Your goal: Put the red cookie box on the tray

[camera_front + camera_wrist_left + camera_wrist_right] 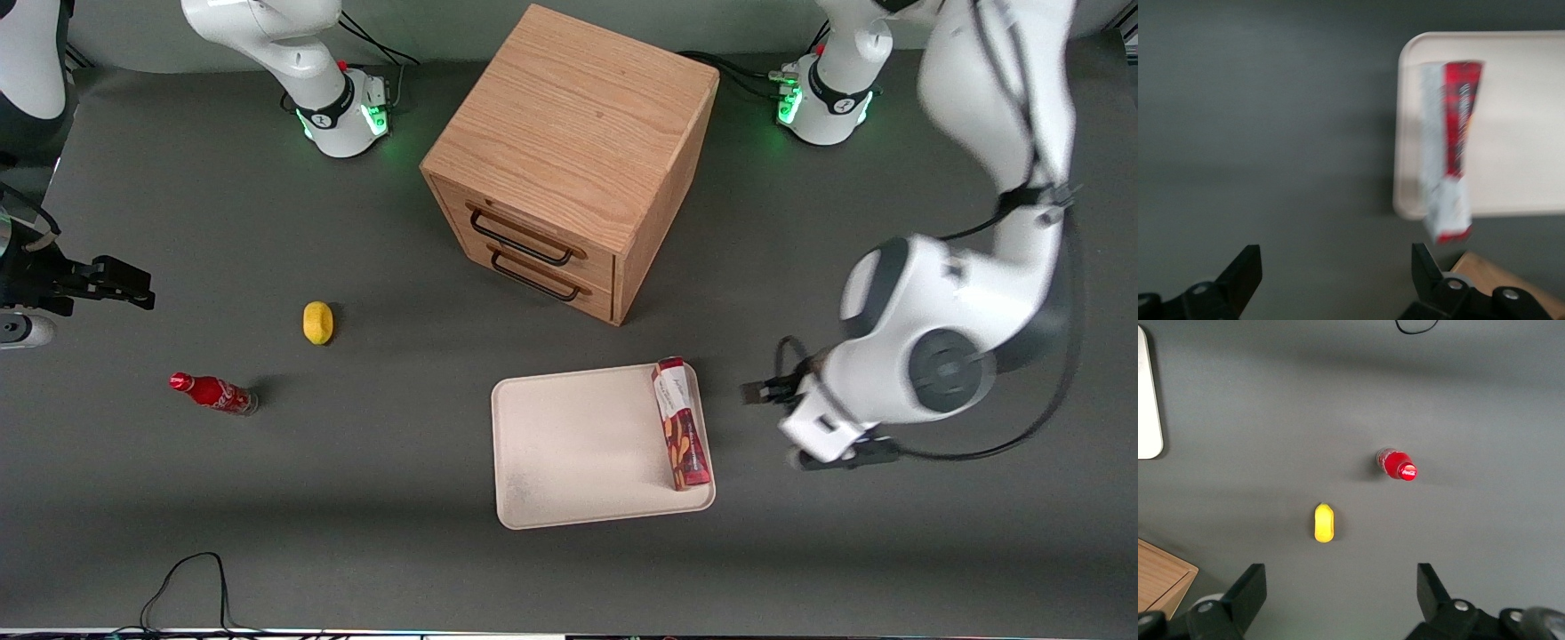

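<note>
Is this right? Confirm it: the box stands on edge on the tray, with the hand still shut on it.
Not quite. The box does stand on edge on the tray, but the hand is open and holds nothing, off the tray beside its working-arm end. The left wrist view shows its fingers spread, clear of the box.

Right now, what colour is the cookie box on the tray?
Dark red with a white label, best in front view: red cookie box on the tray; gripper open beside it.

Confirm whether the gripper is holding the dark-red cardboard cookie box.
No: the gripper is open and empty beside the tray; the box rests there.
</note>
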Motion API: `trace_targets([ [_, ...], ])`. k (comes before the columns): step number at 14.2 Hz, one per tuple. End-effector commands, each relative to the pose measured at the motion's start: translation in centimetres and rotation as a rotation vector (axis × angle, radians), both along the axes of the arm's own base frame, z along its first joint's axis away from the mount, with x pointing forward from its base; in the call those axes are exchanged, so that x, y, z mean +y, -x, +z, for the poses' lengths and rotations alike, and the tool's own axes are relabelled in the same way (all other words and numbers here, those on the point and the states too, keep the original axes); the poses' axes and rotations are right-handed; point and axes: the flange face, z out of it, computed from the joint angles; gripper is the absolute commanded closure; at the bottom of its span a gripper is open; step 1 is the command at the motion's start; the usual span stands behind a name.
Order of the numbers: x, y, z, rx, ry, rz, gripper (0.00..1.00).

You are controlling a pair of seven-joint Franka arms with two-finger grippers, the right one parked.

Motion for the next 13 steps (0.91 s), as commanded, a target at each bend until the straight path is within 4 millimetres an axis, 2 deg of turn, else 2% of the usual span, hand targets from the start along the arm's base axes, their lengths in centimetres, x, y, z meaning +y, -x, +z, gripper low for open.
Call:
trace_targets([
  [1,7.6,3.6,3.8,0.043,-0.018,-0.055,0.00],
  [4,14.1,5.2,8.4,0.048,-0.026,0.002,0.00],
  [6,15.7,6.8,10.8,0.035,-0.035,0.017,0.00],
  [8,16.6,8.8,12.7,-0.003,-0.050,0.038,0.00],
  [10,16.1,10.3,14.2,-0.031,-0.064,0.050,0.00],
  [13,17.4,10.7,15.8,-0.047,-0.072,0.083,0.00],
])
